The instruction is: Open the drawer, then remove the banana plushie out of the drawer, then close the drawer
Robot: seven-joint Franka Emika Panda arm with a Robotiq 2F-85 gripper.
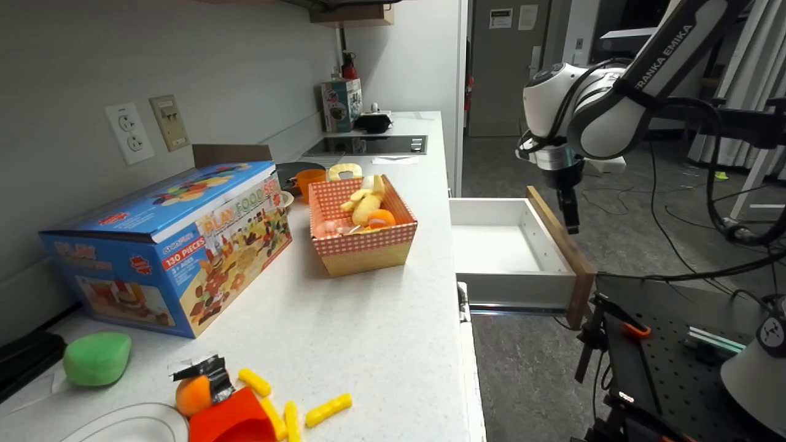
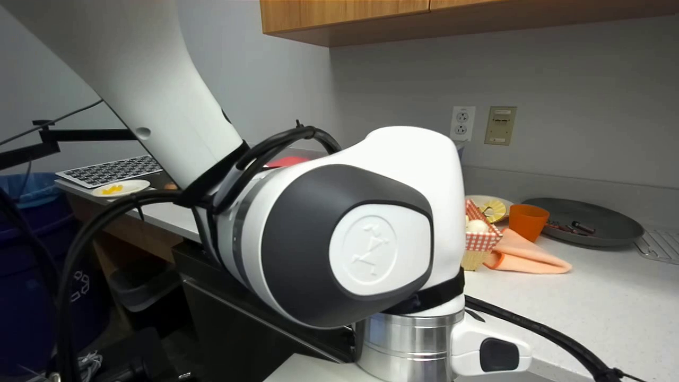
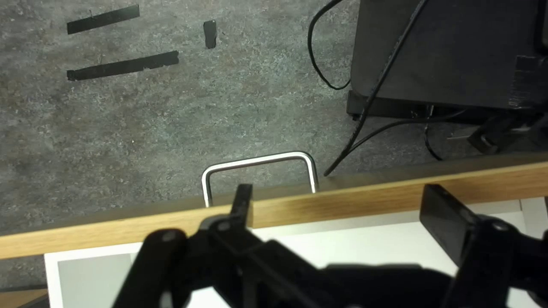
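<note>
Surface (image 2: pixel 610 297) part. blocked by arm (image 2: pixel 366 249) in an ext. view; banana plushie (image 1: pixel 367 207) in basket (image 1: pixel 368 261), part. hidden; open drawer (image 1: pixel 516 288) cut off in wrist view, tool (image 3: pixel 338 192) spread apart.

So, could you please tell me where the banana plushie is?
In an exterior view, the banana plushie is in the red checkered basket on the countertop, beside an orange toy, left of the open drawer.
</note>
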